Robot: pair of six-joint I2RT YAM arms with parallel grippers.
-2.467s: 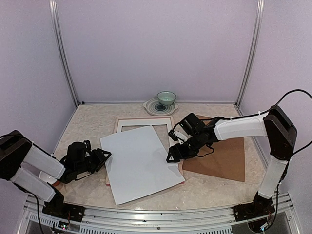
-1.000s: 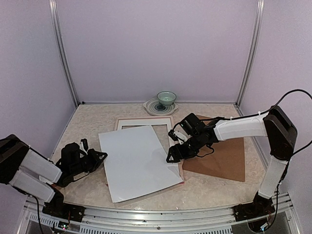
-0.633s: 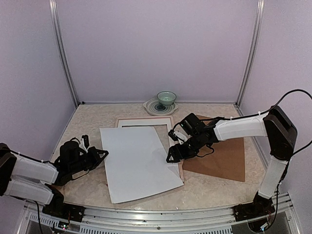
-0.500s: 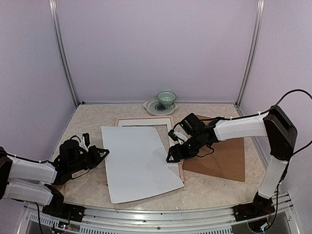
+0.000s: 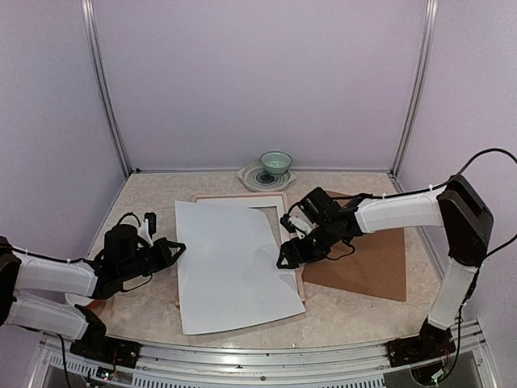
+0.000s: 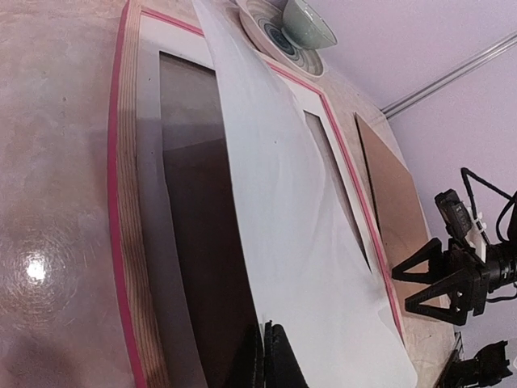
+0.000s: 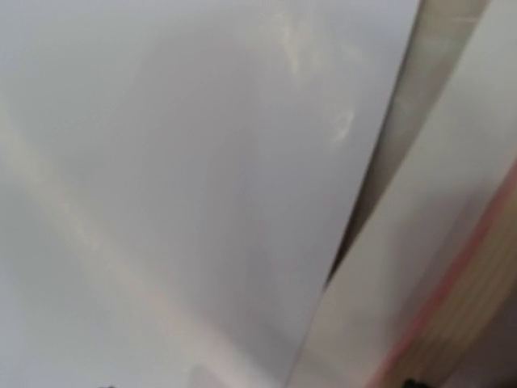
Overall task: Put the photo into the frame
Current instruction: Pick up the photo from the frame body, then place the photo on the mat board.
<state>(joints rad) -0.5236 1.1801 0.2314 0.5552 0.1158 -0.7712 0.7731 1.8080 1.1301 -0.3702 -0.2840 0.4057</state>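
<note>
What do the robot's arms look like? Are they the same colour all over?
No. Both the left arm and right arm have white shells with black joints. Thin black cables loop along them. The right gripper is black, with pointy triangle ends; the left gripper is black too.

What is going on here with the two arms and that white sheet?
The arms are fitting the photo, lying white back up, into the pink-edged frame. The left gripper is shut on its left edge, holding it raised above the white mat. The right gripper stands open at the right edge. The photo lies skewed, not yet seated; the brown backing board lies to the right.
</note>
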